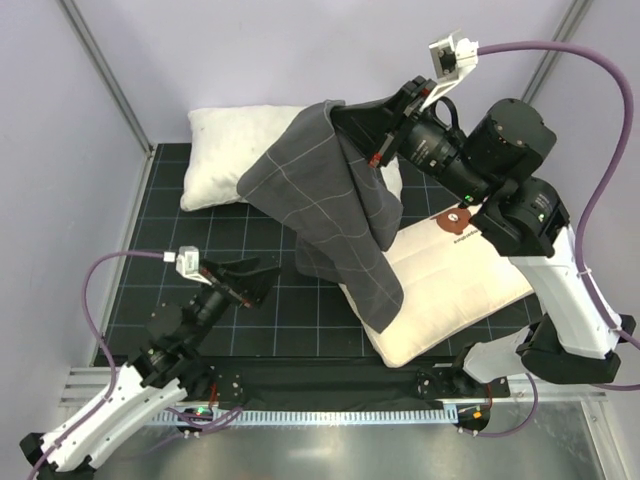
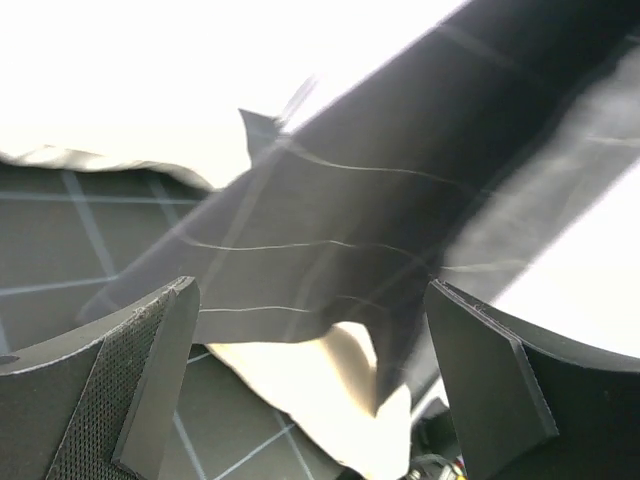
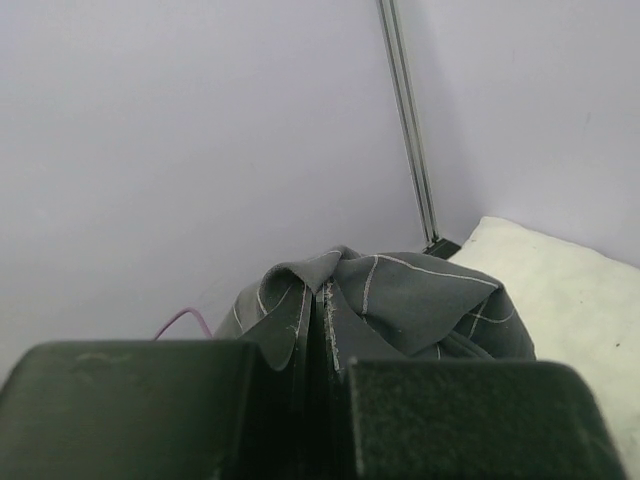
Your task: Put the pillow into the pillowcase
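The pillow [image 1: 455,290] lies on the surface [image 1: 200,250] toward 4 o'clock. The pillowcase [image 1: 320,200] hangs from the right pincer [image 1: 350,118] at 12 o'clock, its lower end draped over the pillow's 9 o'clock end. A second pillow [image 1: 225,155] lies behind at 10 o'clock. The left pincer [image 1: 250,285] is at 8 o'clock, near the pillowcase.

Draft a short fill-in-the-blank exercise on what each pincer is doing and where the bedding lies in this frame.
The right pincer is ___ on the dark grey pillowcase.
The left pincer stands ___, holding nothing.
In the top view, the plain white pillow lies at the back ___ corner of the black mat.
Missing words: shut; open; left.
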`<state>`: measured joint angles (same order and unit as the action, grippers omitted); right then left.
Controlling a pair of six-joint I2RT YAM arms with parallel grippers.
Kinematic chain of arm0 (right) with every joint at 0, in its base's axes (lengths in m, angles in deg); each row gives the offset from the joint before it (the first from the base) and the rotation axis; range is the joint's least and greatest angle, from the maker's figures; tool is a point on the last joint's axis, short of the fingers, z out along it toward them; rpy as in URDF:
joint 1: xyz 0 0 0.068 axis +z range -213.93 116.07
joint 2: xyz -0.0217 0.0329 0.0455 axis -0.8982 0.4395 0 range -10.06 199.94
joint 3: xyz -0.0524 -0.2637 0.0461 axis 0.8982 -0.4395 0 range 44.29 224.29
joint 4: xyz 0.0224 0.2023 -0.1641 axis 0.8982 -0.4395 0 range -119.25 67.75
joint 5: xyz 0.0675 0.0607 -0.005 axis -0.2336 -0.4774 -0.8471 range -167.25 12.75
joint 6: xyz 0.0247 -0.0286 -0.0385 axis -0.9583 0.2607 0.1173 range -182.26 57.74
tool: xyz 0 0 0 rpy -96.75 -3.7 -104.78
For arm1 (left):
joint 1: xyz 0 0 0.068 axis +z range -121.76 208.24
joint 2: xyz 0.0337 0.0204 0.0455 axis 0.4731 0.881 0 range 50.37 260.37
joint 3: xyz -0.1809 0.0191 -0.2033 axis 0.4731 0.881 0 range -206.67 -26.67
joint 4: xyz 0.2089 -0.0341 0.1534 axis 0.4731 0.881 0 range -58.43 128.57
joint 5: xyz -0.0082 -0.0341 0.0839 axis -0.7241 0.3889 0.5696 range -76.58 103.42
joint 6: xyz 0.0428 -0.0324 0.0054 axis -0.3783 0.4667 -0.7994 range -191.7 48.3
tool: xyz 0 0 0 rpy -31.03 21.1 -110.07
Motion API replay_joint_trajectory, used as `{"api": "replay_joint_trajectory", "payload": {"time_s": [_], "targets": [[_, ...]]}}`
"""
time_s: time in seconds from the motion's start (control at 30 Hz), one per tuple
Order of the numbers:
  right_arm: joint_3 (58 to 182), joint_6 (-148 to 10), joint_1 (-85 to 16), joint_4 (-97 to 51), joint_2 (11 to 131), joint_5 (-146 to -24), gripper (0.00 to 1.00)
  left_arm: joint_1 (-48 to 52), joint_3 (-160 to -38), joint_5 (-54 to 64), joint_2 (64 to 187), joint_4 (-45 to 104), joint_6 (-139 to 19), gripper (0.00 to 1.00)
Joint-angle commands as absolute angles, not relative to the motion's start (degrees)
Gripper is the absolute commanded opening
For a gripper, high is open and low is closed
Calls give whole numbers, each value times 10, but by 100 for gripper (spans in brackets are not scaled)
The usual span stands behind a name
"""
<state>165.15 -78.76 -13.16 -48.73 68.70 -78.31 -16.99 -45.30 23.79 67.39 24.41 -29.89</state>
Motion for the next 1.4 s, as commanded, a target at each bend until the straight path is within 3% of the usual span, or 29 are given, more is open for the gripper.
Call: {"api": "replay_joint_trajectory", "payload": {"time_s": [0.0, 0.2, 0.47, 0.83, 0.9, 0.93, 0.97, 1.03, 1.1, 1.17, 1.2, 1.23, 1.3, 1.37], "targets": [[1651, -797, -134, -423, 698, -778, 4, -169, -434, 166, 620, 248, -320, 100], [1656, -819, -133, -400, 729, -791, 4, -169, -444, 138, 671, 216, -353, 100], [1680, -839, -133, -387, 758, -795, 4, -189, -457, 31, 909, -17, -338, 100], [1687, -844, -133, -381, 779, -795, 4, -275, -525, 70, 1066, -92, -389, 97], [1680, -848, -132, -381, 777, -800, 4, -274, -550, 78, 1109, -90, -391, 84], [1676, -849, -133, -376, 774, -802, 4, -274, -558, 85, 1119, -89, -392, 69], [1666, -851, -133, -373, 766, -801, 4, -274, -578, 87, 1126, -83, -396, 35], [1658, -849, -133, -377, 757, -787, 4, -274, -587, 113, 1115, -47, -397, 0], [1655, -834, -133, -393, 744, -753, 4, -273, -588, 171, 1084, -2, -394, 0], [1655, -820, -133, -445, 729, -686, 4, -258, -625, 231, 1018, 210, -400, 0], [1654, -815, -133, -456, 724, -665, 4, -244, -643, 234, 1018, 211, -401, 0], [1651, -809, -133, -466, 719, -646, 4, -213, -659, 238, 987, 338, -402, 0], [1621, -802, -133, -476, 698, -611, 4, -185, -701, 290, 946, 441, -394, 0], [1587, -800, -133, -477, 686, -604, 4, -156, -738, 399, 885, 576, -383, 0]]}}
